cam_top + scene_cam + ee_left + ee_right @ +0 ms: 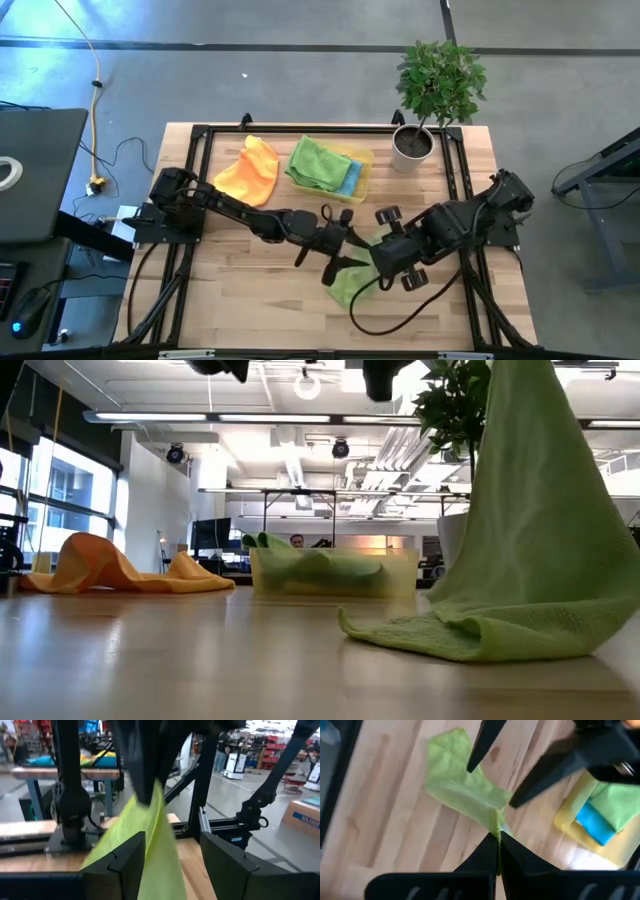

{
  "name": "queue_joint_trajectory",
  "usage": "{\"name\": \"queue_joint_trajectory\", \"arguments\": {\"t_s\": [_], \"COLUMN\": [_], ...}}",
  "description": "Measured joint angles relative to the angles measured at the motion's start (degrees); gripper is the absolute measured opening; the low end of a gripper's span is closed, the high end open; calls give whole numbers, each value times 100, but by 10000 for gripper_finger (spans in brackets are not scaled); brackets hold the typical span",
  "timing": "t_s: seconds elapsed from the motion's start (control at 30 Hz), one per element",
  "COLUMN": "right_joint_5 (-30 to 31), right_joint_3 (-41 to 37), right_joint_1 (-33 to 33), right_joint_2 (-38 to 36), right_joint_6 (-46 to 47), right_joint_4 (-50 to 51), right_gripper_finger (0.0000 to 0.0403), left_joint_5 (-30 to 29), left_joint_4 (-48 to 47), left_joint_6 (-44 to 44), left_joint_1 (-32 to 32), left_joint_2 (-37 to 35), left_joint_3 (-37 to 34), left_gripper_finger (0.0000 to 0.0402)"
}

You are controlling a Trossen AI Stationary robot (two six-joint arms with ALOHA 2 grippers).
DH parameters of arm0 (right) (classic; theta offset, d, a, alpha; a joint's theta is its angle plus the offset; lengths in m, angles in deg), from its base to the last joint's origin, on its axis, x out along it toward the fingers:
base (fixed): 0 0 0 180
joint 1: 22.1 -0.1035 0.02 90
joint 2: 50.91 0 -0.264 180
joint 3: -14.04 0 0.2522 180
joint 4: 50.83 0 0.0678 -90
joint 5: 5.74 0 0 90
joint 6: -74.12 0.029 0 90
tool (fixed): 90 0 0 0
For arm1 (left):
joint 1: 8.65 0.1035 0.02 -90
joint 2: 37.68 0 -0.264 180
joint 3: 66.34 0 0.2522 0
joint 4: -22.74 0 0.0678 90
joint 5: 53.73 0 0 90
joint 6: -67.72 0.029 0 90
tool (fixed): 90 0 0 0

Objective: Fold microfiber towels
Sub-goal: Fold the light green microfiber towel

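My right gripper (496,836) is shut on a light green towel (530,530) and holds it above the table's near middle (350,285). My left gripper (172,845) is open just left of it (325,262). Its fingers stand on either side of the hanging cloth (155,835); I cannot tell whether they touch it. An orange towel (250,170) lies crumpled at the far left. Another light green towel (315,160) and a teal blue one (350,178) lie in the yellow tray (365,160). My right gripper pinches the green towel at a bunched upper edge (495,822) between its two shut fingers, which point down from above. The towel hangs below the fingers in slack folds. Its lower end (440,632) lies spread on the table.
A potted plant (430,95) stands at the far right corner. A black metal frame (200,135) runs along the table's edges. Bare wood lies left of the hanging towel (240,280).
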State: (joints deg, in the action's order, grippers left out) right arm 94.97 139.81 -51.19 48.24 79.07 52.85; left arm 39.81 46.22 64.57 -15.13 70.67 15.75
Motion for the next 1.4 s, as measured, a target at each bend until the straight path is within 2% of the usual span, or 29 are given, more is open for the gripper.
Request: {"name": "queue_joint_trajectory", "arguments": {"t_s": [0.17,0.27,0.37,0.5,0.7,1.03,1.23,1.4], "right_joint_5": [24,25,121,570,794,920,1081,1083], "right_joint_3": [-1,-1,-1,6,78,78,78,78], "right_joint_1": [58,58,56,56,58,58,58,46], "right_joint_2": [202,324,352,364,363,362,362,362], "right_joint_6": [-549,-826,-1021,-1189,-1345,-1248,-816,-498], "right_joint_4": [-11,-12,-14,8,9,8,8,10], "right_gripper_finger": [0,0,0,0,0,0,0,0], "left_joint_5": [-287,-252,8,487,690,1896,1627,796], "left_joint_4": [-32,-61,-184,-517,-1025,-1816,-2630,-3285], "left_joint_6": [338,285,119,-112,-26,-225,127,291], "left_joint_1": [63,153,234,270,270,169,-6,-86], "left_joint_2": [2,2,2,7,14,15,13,13], "left_joint_3": [213,238,243,243,241,239,239,239], "left_gripper_finger": [181,181,181,181,181,181,181,181]}}
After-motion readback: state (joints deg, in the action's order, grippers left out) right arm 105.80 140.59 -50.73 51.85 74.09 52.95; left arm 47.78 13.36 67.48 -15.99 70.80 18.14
